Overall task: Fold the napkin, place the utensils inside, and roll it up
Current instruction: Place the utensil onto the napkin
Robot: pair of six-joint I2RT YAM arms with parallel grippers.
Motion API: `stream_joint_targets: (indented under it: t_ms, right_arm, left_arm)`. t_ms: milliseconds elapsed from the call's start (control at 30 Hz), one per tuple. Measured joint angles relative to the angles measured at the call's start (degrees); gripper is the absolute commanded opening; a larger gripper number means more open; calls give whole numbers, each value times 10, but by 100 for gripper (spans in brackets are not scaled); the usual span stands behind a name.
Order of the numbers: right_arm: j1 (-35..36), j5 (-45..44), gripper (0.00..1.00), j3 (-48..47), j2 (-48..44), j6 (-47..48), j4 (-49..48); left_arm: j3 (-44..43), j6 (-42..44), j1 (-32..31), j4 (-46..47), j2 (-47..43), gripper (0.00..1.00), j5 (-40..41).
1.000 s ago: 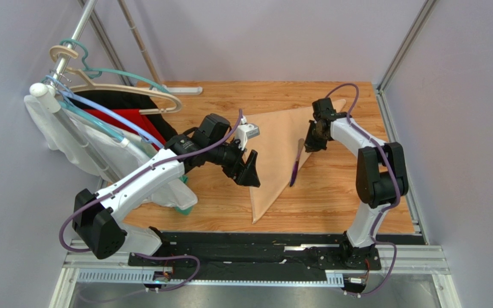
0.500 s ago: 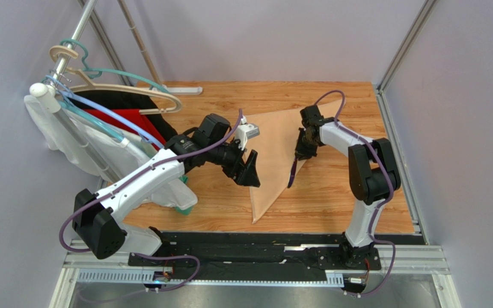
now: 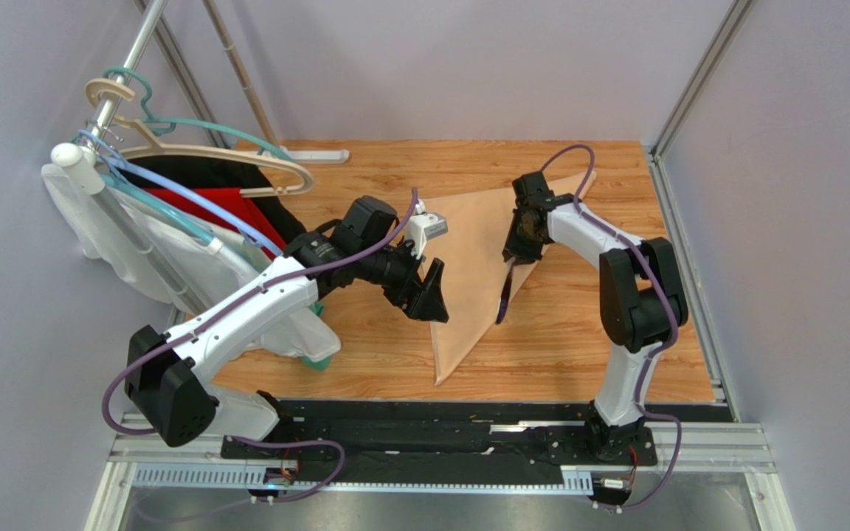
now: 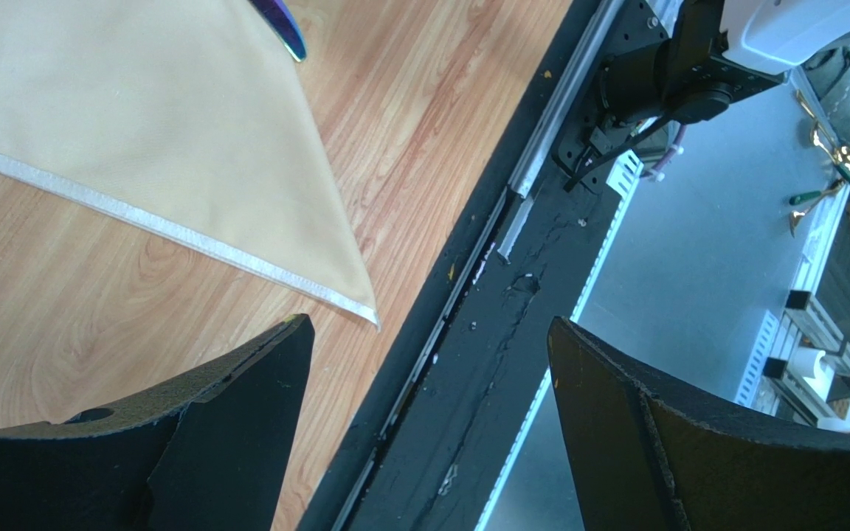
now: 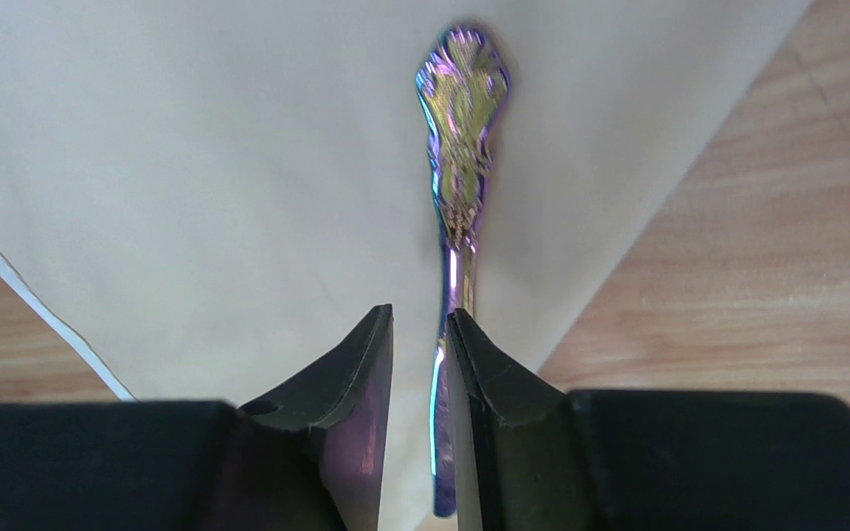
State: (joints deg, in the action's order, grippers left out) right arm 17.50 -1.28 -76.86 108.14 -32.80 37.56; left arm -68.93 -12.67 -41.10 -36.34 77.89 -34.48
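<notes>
Right wrist: right fingers [image 5: 352, 376] narrowly parted around the purple utensil [image 5: 461, 133] on the napkin [image 5: 175, 166], left fingers [image 4: 230, 420] spread wide

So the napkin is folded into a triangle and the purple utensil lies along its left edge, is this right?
No. The purple utensil lies along the right edge of the napkin, not the left; the top external view shows it. The triangle fold is correct.

We see a pole [image 3: 143, 35] at the left carrying a tan hanger [image 3: 219, 152], a teal hanger [image 3: 128, 73] and a blue hanger [image 3: 175, 190]. A white garment [image 3: 130, 249], a red garment [image 3: 213, 207] and a black garment [image 3: 191, 172] hang beside the wooden counter [image 3: 574, 343]. A black rail [image 3: 452, 412] runs along its near edge.
</notes>
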Motion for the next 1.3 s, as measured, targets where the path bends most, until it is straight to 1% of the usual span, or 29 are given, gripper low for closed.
stream_joint_targets:
  t_ms: [233,633,933,1300]
  right_arm:
    - [0,-30,28,-78,61,-18,2]
    - [-4,-37,28,-137,108,-19,3]
    - [-21,-37,28,-139,130,-19,1]
    - [-34,-38,28,-139,130,-19,-1]
  left_arm:
    - [0,0,0,0,0,87,0]
    - [0,0,0,0,0,87,0]
    - [0,0,0,0,0,87,0]
    - [0,0,0,0,0,87,0]
